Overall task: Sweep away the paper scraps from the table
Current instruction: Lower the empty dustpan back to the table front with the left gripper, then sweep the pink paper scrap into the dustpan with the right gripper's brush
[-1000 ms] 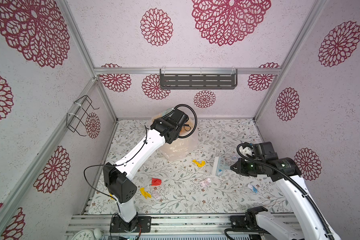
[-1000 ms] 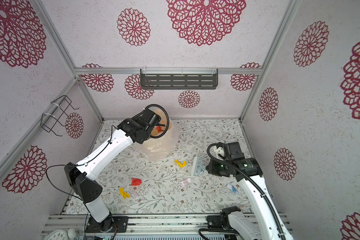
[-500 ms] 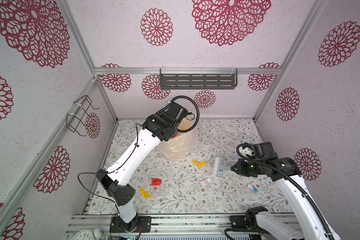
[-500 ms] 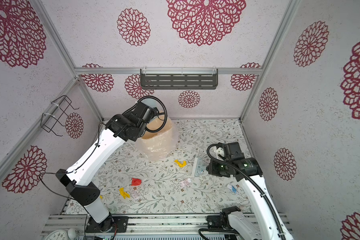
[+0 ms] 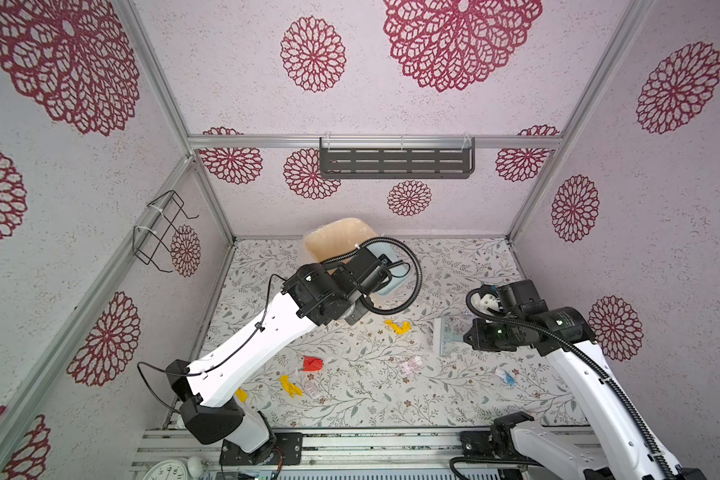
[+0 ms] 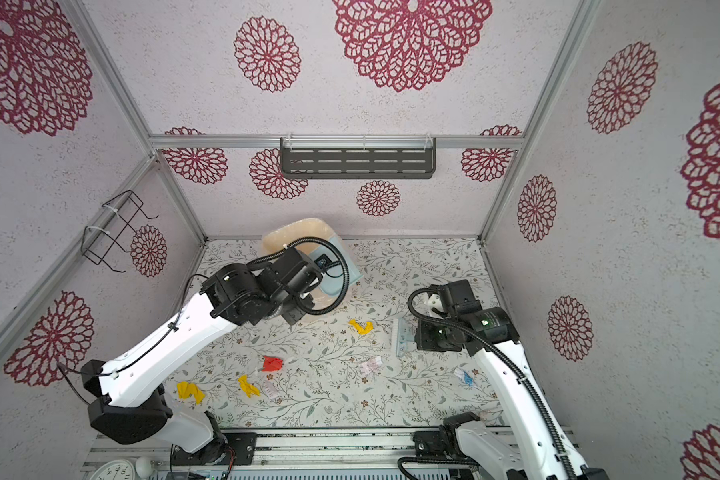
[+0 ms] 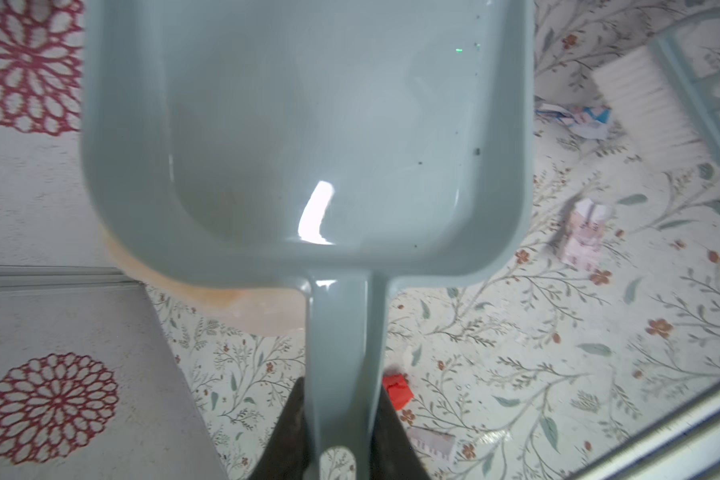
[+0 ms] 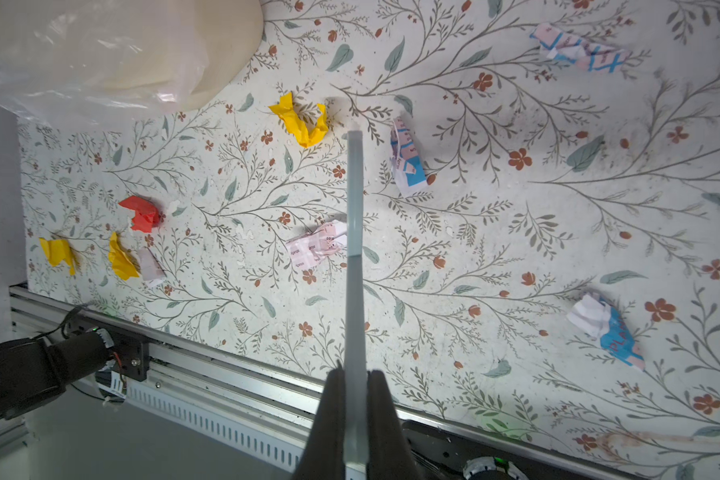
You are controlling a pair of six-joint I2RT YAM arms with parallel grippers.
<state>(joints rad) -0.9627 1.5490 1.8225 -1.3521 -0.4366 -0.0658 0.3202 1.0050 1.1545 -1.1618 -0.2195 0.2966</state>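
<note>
My left gripper [image 7: 339, 395] is shut on the handle of the pale blue-grey dustpan [image 7: 308, 124], whose pan looks empty; in a top view the dustpan [image 5: 395, 272] hangs over the near rim of the beige lined bin [image 5: 333, 237]. My right gripper [image 8: 356, 372] is shut on the small pale brush [image 8: 355, 208], held low over the table [image 5: 454, 266] at the right, where a top view shows the brush [image 5: 447, 336]. Paper scraps lie scattered: yellow [image 5: 398, 326], red [image 5: 312, 363], yellow [image 5: 289, 384], pinkish white [image 5: 410, 365], white with blue [image 5: 504, 376].
A dark slotted shelf [image 5: 395, 162] hangs on the back wall and a wire rack [image 5: 163, 232] on the left wall. An aluminium rail [image 5: 350, 440] with both arm bases runs along the table's front edge. Walls close in three sides.
The left arm has drawn the dustpan back out of the bin toward the front right, now over the bin's near rim. The right arm and brush have shifted and turned slightly.
</note>
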